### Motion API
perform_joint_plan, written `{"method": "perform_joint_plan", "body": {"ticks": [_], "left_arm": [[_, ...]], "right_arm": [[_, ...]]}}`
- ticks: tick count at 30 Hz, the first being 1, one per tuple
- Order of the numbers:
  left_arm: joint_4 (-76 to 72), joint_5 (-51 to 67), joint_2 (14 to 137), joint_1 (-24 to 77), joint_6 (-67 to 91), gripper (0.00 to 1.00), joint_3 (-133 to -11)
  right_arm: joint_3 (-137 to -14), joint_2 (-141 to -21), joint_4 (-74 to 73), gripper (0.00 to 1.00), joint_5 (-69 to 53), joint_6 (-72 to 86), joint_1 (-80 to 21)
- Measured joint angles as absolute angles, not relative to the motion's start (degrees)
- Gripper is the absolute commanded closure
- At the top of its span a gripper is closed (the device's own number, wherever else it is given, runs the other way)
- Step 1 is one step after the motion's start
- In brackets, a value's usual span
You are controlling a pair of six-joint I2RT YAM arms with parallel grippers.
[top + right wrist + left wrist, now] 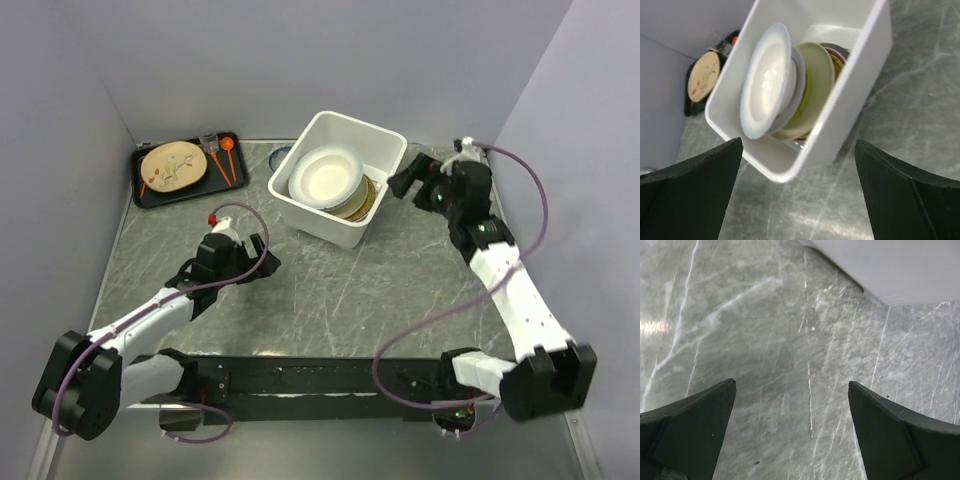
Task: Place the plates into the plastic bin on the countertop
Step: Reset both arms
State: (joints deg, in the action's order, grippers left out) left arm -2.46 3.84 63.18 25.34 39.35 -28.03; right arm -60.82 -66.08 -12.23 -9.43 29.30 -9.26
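Observation:
The white plastic bin (pixel 312 222) stands at the back middle of the marble countertop (pixel 400 290). Several plates lean stacked inside it. A white plate (pixel 325 178) is on top, with lime green and yellow rims (pixel 365 200) showing beneath. In the right wrist view the white plate (pixel 767 80) rests on a grey one (pixel 820 75) inside the bin (pixel 860 75). My right gripper (pixel 410 178) hovers just right of the bin, open and empty (pixel 799 145). My left gripper (pixel 266 254) is open over bare countertop (pixel 790 315), front-left of the bin, jaws wide (pixel 792 384).
A flat black tray (pixel 150 195) at the back left carries a cream twig-pattern plate (pixel 172 166) and orange utensils (pixel 228 160). A small dark-blue-rimmed dish (pixel 280 155) sits behind the bin. Purple walls enclose three sides. The bin's wall (pixel 900 270) shows in the left wrist view.

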Motion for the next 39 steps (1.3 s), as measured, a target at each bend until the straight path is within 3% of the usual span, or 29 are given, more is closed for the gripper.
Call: {"method": "perform_joint_plan", "body": {"ticks": [9,15,39], "left_arm": [[-2.3,2.3,63.2,25.4,38.1,0.01,-30.2],[-1.9,1.4,59.6,25.4,37.7,0.01,-30.2],[-10.6,8.9,62.5,25.4,37.7,0.01,-30.0]], "right_arm": [[-42.4,-52.0,-13.9,0.0,-6.3,27.8,-9.5],[-30.3,-50.7,-13.3,0.0,-6.7,28.2,-9.7],[-26.6,-46.8,-10.7,0.0,-9.1,30.2,-9.9]]}}
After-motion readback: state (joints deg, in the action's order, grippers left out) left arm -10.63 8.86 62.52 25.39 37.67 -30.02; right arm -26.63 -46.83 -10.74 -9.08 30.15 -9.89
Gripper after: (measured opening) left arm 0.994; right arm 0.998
